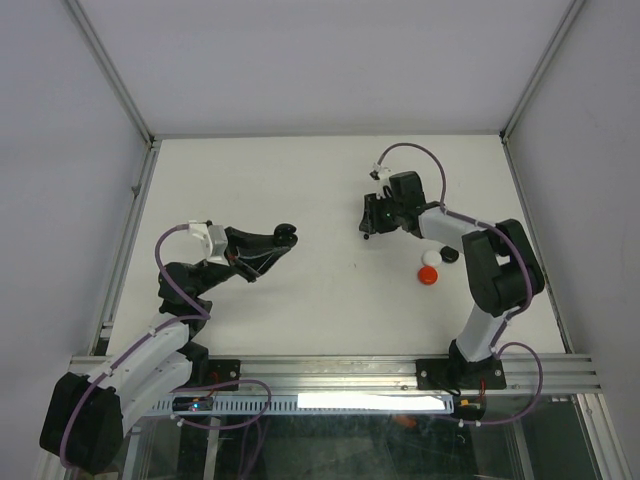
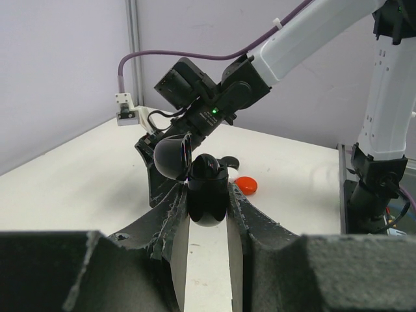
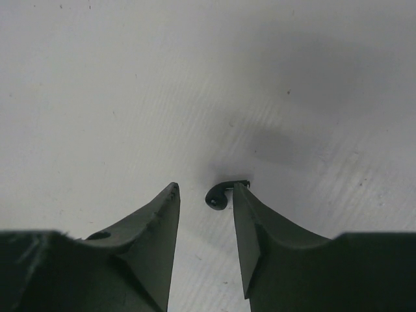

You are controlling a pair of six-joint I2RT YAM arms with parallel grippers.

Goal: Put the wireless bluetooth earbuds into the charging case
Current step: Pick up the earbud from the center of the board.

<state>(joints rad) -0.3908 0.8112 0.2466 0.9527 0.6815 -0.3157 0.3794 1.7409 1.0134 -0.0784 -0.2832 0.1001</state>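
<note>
My left gripper (image 2: 208, 207) is shut on a black round charging case (image 2: 208, 195), held above the table with its lid (image 2: 171, 156) swung open to the left. The top view shows that case (image 1: 286, 232) at the left fingertips. On the table lies a tiny black earbud (image 3: 218, 197), between the fingers of my right gripper (image 3: 205, 190). It lies against the right finger (image 3: 250, 214), with a gap to the left finger (image 3: 162, 214). The jaws stand apart, so the right gripper (image 1: 368, 224) is open, low over the table at mid-right.
A red puck (image 1: 429, 276), a white puck (image 1: 431, 257) and a black one (image 1: 450, 255) lie close together beside the right arm. The red puck (image 2: 246, 185) also shows behind the case. Metal frame rails (image 1: 125, 240) border the white table.
</note>
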